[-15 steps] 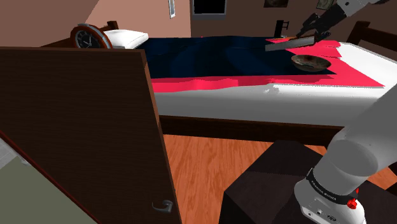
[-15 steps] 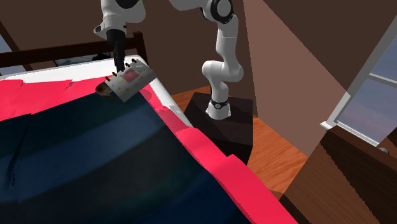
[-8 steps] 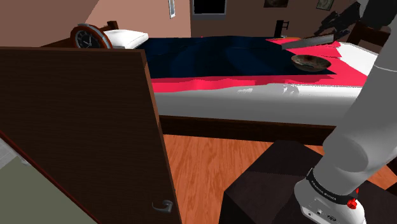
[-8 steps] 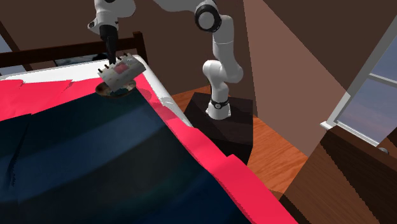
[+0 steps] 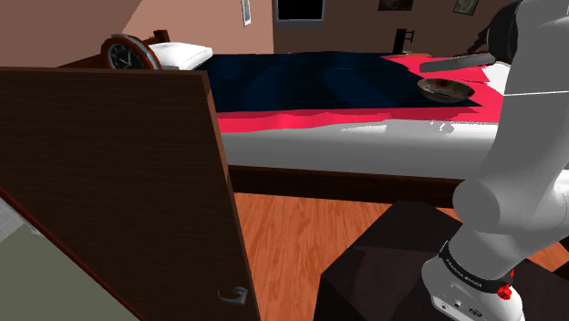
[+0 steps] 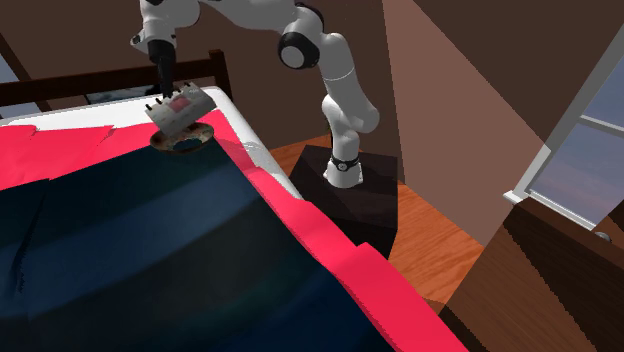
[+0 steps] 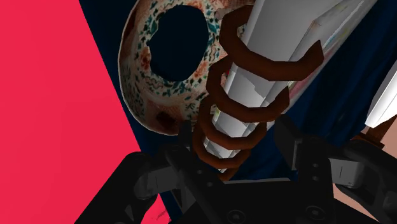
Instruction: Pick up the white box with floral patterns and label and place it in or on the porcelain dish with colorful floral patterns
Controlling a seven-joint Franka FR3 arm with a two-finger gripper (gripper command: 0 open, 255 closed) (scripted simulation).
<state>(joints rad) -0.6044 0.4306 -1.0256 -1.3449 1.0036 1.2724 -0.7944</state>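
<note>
A white robot arm (image 6: 338,85) rises from a dark box-shaped stand (image 6: 365,205) beside a bed (image 6: 262,152) and reaches over its corner. Its black jaws are clamped on a box (image 6: 178,110), which hangs tilted in the air just above a dish (image 6: 190,147) and does not touch it. In the second exterior view, the box is a flat, pale grey-white slab. A pink label sits on its broad upper face, and small dark studs run along its edges. In the wrist view, the box (image 7: 273,70) shows a narrow white side wrapped by a row of brown rings. One black finger (image 7: 175,175) presses in on each side of it. Behind the box in that view lies the dish (image 7: 143,70) — a round, pale piece speckled with small red, green and blue marks around a dark middle. In the shoulder view, the box (image 5: 459,62) is seen edge-on as a thin dark strip held over the brownish dish (image 5: 444,88). The dish rests on the bed where a navy cover (image 5: 301,77) meets a bright red blanket (image 5: 497,100). At the far end of the bed are a white pillow (image 5: 182,53) and a round clock (image 5: 123,55). A brown door (image 5: 118,182) stands open in the shoulder view's left foreground, above a wooden floor (image 5: 292,246).
</note>
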